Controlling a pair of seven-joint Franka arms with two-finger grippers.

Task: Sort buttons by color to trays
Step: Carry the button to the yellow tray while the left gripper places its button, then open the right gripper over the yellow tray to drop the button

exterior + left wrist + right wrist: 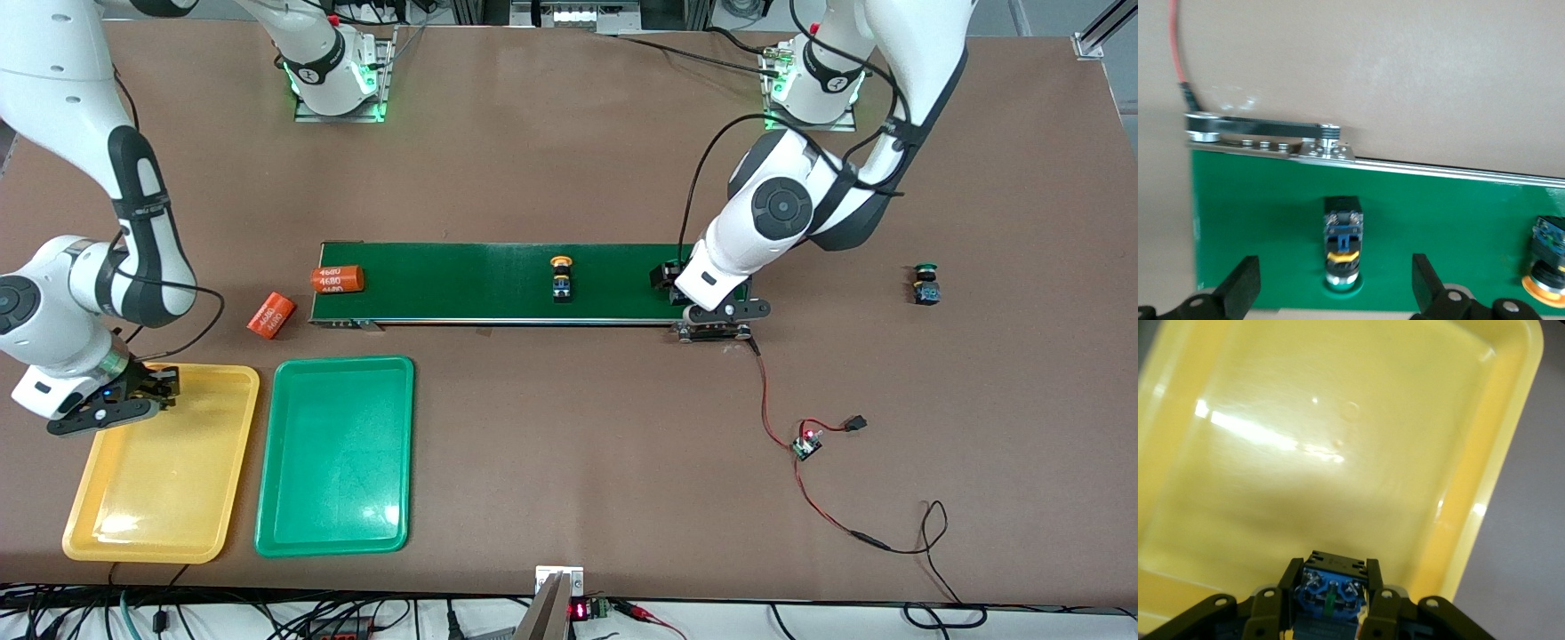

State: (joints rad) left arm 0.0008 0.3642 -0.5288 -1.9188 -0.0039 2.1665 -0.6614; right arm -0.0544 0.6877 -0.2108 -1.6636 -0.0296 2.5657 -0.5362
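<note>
My right gripper [147, 391] hangs over a corner of the yellow tray [160, 480], shut on a button [1331, 590] with a black-and-blue body; its cap is hidden. The green tray [336, 453] lies beside the yellow one. My left gripper [1335, 267] is open over the conveyor belt's end toward the left arm's end, its fingers [1245, 287] wide on either side of a green-capped button [1343, 253] lying on the belt. The arm hides that button in the front view. A yellow-capped button [561, 277] sits mid-belt. Another green-capped button [926, 284] stands on the table toward the left arm's end.
The dark-green conveyor belt [462, 280] carries an orange "4680" cylinder [338, 279] at its end toward the right arm. A second orange cylinder [271, 316] lies on the table beside that end. A red wire with a small board [807, 442] trails from the belt's roller end.
</note>
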